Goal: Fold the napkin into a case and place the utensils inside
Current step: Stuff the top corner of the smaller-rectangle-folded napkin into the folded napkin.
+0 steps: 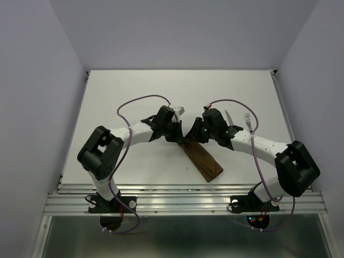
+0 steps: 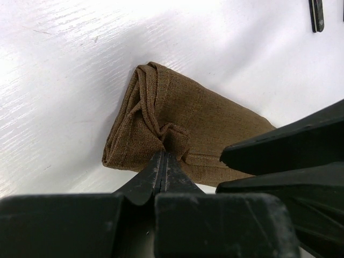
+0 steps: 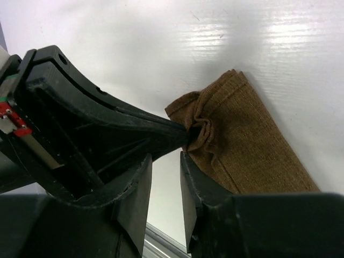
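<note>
The dark brown napkin (image 1: 202,160) lies folded into a narrow strip running toward the front right. Its far end is bunched, and my left gripper (image 2: 163,153) is shut on a pinch of that cloth (image 2: 174,137). My right gripper (image 3: 165,157) is closing right beside the same end of the napkin (image 3: 252,148), with nothing between its fingers; the right finger (image 3: 200,185) touches the cloth's edge. From above, the left gripper (image 1: 180,134) and the right gripper (image 1: 192,134) meet tip to tip. The knife (image 1: 228,117) and fork (image 1: 248,121) lie behind the right arm.
The knife's dark handle (image 2: 317,15) shows at the top right of the left wrist view. The right gripper's fingers (image 2: 285,148) cross the napkin there. White table (image 1: 134,91) stretches behind both arms. A metal rail (image 1: 183,201) runs along the near edge.
</note>
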`<state>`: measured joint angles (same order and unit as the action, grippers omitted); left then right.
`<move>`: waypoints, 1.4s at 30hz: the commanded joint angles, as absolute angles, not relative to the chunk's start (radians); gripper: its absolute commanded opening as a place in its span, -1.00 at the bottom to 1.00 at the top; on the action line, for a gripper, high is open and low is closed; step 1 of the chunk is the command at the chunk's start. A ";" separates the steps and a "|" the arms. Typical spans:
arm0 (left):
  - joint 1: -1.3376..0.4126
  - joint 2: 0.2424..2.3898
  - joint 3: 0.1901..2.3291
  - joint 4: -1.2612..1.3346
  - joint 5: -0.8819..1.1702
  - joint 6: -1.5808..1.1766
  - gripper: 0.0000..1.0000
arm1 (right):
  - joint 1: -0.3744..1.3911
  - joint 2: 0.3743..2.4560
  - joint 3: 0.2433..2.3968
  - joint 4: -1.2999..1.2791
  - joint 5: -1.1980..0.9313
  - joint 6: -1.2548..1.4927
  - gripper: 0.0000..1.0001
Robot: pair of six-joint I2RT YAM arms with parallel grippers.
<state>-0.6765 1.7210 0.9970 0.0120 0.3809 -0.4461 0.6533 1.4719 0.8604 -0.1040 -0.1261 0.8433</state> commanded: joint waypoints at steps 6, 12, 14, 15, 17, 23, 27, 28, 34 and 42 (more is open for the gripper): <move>-0.675 1.697 1.034 0.025 0.380 -0.423 -1.00 | 0.663 1.450 0.802 -0.101 -0.023 0.890 -0.72; -0.675 1.692 1.037 0.025 0.383 -0.425 -1.00 | 0.663 1.489 0.799 -0.083 -0.023 0.890 -0.81; -0.675 1.694 1.039 0.025 0.385 -0.425 -1.00 | 0.663 1.500 0.802 -0.075 -0.026 0.888 -0.81; -0.675 1.694 1.040 0.025 0.387 -0.423 -1.00 | 0.663 1.518 0.805 -0.071 -0.032 0.884 -0.81; -0.675 1.695 1.042 0.025 0.387 -0.423 -1.00 | 0.663 1.538 0.818 -0.067 -0.037 0.882 -0.83; -0.675 1.697 1.046 0.023 0.388 -0.423 -1.00 | 0.663 1.578 0.830 -0.045 -0.032 0.879 -0.84; -0.676 1.698 1.048 0.023 0.388 -0.422 -1.00 | 0.663 1.589 0.833 -0.019 -0.049 0.874 -0.87; -0.675 1.700 1.048 0.021 0.390 -0.422 -1.00 | 0.663 1.589 0.830 -0.012 -0.060 0.874 -0.88; -0.675 1.701 1.051 0.020 0.388 -0.422 -1.00 | 0.663 1.563 0.819 0.067 -0.104 0.870 -0.92; -0.675 1.710 1.057 0.015 0.391 -0.416 -1.00 | 0.663 1.554 0.816 0.104 -0.129 0.862 -0.91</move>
